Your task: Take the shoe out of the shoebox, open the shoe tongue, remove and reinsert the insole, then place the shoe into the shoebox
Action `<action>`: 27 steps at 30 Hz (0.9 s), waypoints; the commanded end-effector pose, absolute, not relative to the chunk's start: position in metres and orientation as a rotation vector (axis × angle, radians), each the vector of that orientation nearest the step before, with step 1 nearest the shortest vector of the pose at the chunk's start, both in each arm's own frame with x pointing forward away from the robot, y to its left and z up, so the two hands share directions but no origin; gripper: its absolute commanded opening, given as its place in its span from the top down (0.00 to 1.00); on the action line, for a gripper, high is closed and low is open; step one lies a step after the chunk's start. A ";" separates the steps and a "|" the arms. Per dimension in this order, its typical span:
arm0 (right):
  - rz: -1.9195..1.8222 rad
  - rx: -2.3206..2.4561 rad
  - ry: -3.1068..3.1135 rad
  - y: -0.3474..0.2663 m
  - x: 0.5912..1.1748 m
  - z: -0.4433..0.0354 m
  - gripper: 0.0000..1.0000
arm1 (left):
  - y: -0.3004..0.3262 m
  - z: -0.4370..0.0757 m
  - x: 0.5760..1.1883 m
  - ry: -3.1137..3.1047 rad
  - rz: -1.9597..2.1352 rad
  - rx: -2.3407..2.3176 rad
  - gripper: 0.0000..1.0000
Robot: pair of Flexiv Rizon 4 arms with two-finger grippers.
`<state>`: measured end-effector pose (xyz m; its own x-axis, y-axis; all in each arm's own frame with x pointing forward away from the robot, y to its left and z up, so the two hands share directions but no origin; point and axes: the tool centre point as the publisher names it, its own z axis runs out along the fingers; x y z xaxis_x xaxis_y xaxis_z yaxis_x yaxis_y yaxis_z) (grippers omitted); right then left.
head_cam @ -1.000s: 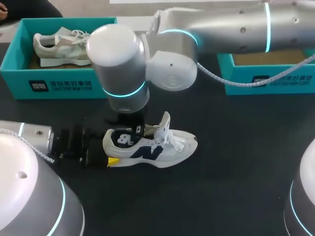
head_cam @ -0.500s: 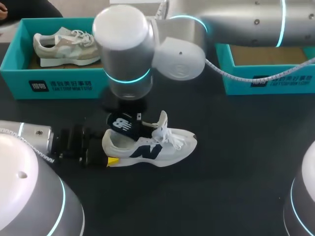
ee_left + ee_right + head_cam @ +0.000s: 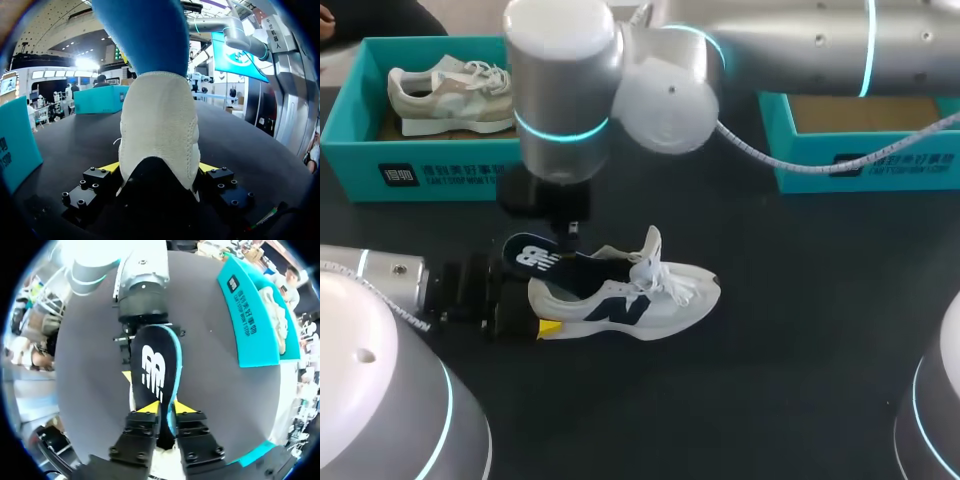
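A white shoe [image 3: 660, 300] with a navy side mark lies on its sole on the black table, toe to the right. My left gripper [image 3: 535, 322] holds its heel [image 3: 159, 130], one yellow fingertip [image 3: 111, 166] on each side. A dark navy insole [image 3: 538, 258] with a white logo slants up out of the shoe's mouth, over the heel. My right gripper [image 3: 567, 230] hangs over it from the right arm. In the right wrist view the insole [image 3: 154, 367] runs out from between the right gripper's [image 3: 166, 407] yellow tips, which lie against it on both sides.
A teal shoebox [image 3: 430, 170] stands at the back left with a beige shoe [image 3: 445, 95] inside. A second teal shoebox [image 3: 880, 165] stands at the back right, partly under my right arm. Bare black tabletop spreads in front of and to the right of the white shoe.
The right gripper has moved left and drawn the insole out of the shoe, over the heel. The shoe and the left arm have stayed where they were.
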<state>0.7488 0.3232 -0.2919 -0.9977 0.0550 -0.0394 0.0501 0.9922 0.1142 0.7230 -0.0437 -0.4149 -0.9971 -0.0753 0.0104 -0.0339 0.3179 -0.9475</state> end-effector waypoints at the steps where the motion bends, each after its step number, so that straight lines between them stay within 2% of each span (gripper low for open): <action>1: 0.353 0.124 3.244 0.308 0.750 -0.282 0.00 | -0.044 -0.415 0.723 2.520 -1.812 -0.104 1.00; 4: 0.464 0.159 3.413 0.309 0.744 -0.282 0.00 | -0.044 -0.415 0.723 2.520 -1.812 -0.104 1.00; 21: 0.467 0.199 3.417 0.310 0.744 -0.282 0.00 | -0.044 -0.415 0.723 2.520 -1.812 -0.104 1.00; 27: 0.620 0.127 3.507 0.324 0.747 -0.271 0.00 | -0.044 -0.415 0.723 2.520 -1.812 -0.104 1.00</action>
